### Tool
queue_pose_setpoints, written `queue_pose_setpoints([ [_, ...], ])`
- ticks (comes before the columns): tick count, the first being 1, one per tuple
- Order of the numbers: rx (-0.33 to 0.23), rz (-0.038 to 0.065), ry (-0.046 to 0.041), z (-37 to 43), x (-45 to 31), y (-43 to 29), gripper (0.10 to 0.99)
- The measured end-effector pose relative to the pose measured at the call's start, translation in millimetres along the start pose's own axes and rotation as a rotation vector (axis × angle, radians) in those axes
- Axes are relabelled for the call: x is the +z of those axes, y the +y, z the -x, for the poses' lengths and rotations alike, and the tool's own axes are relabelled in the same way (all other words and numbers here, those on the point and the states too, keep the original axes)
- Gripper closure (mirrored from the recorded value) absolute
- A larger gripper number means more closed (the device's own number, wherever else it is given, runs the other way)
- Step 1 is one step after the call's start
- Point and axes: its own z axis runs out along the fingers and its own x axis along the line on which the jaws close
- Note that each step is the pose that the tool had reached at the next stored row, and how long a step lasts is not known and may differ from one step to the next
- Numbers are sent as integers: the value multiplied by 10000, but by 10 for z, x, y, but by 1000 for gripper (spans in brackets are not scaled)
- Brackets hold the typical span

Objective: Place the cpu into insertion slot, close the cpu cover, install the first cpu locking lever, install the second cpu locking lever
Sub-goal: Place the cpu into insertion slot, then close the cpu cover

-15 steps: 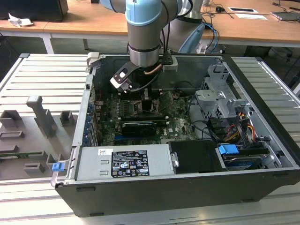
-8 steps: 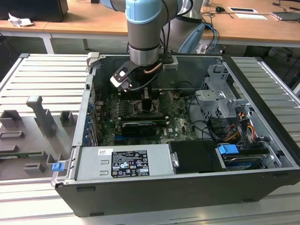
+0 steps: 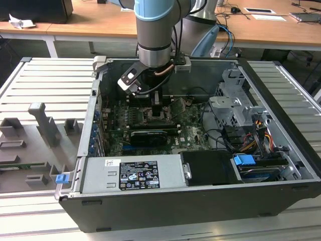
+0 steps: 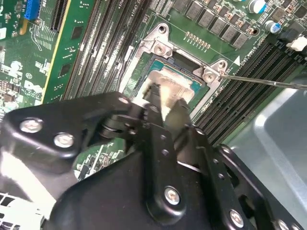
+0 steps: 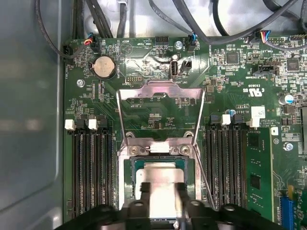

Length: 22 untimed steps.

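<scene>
Down inside the dark sheet-metal computer case [image 3: 200, 211], the green circuit board [image 5: 230, 76] carries the cpu cover [image 5: 160, 89], a thin silver frame with a big cut-out, swung open on its hinged edge. Just beside it, the cpu [image 5: 163, 179] shows its pale, matte square face within the silver-rimmed insertion slot [image 5: 129, 165]. My black jaws stand over it, and whether they clamp it I cannot tell.

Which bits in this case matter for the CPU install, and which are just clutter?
In the job:
gripper, over the socket
cpu
insertion slot
cpu cover, swung open
locking lever

Just lying about:
memory slots
coin cell
cables
power supply
</scene>
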Motion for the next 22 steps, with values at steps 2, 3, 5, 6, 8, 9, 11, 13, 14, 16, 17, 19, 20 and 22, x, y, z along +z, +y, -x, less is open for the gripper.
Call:
queue_pose_setpoints([
  [2,2,1,2,-1,-13,1,929],
  [3,2,-1,0,0,-16,1,929],
  [5,6,0,2,-1,-22,2,980],
  [6,7,0,1,-1,-25,2,980],
  [8,7,0,0,-1,-29,2,980],
  [9,7,1,1,-1,-30,3,980],
  [11,7,0,0,-1,-31,3,980],
  [13,7,0,0,-1,-34,3,980],
  [14,7,0,1,-1,-34,3,980],
  [16,7,0,0,-1,-39,3,980],
  [17,7,-1,-1,-1,-45,3,980],
  [19,8,-6,15,-1,-52,20,980],
  [20,8,-11,18,-1,-50,45,980],
  [22,8,-23,18,-2,-48,71,980],
])
